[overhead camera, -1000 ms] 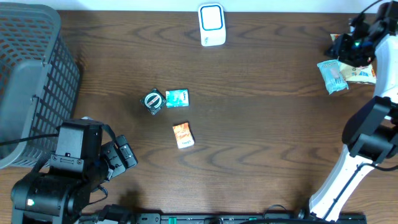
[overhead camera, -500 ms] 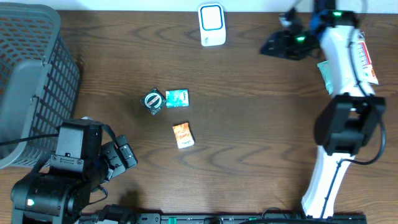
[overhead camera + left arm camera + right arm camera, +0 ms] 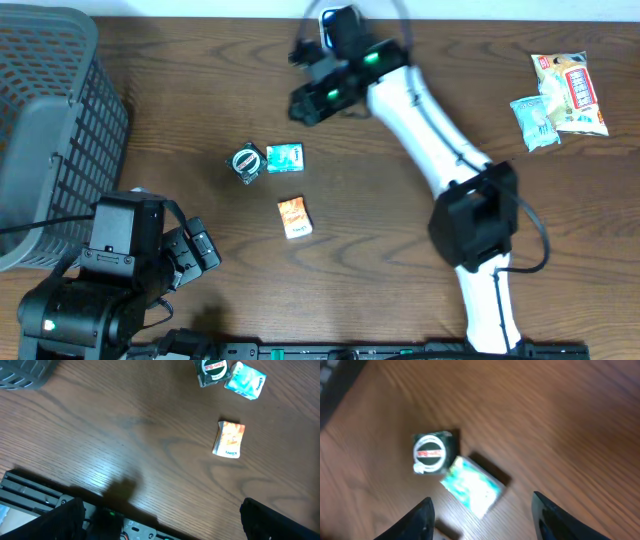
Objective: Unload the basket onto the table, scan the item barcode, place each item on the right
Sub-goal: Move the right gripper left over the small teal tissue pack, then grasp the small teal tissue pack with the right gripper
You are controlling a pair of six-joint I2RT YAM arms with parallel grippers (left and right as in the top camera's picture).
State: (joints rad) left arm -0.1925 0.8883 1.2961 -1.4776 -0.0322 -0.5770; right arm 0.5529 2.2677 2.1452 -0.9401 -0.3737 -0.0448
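Currently the right end effector [image 3: 482, 500] hangs empty, fingers [image 3: 422, 520] well apart, over the teal packet [image 3: 471, 486], mid-bench [image 3: 400, 250], a bit toward the left edge. Packet looks to touch the square box [image 3: 431, 453], so closing here could pinch both or skid the packet away before any scan.

1. Mock shop checkout: a barcode scanner [image 3: 332, 17] stands just beyond the right hand [image 3: 308, 98].
2. Small packaged goods [image 3: 285, 157] lie on the tabletop [image 3: 390, 290] near that hand.
3. A grey mesh basket [image 3: 95, 130] stands well apart from it.
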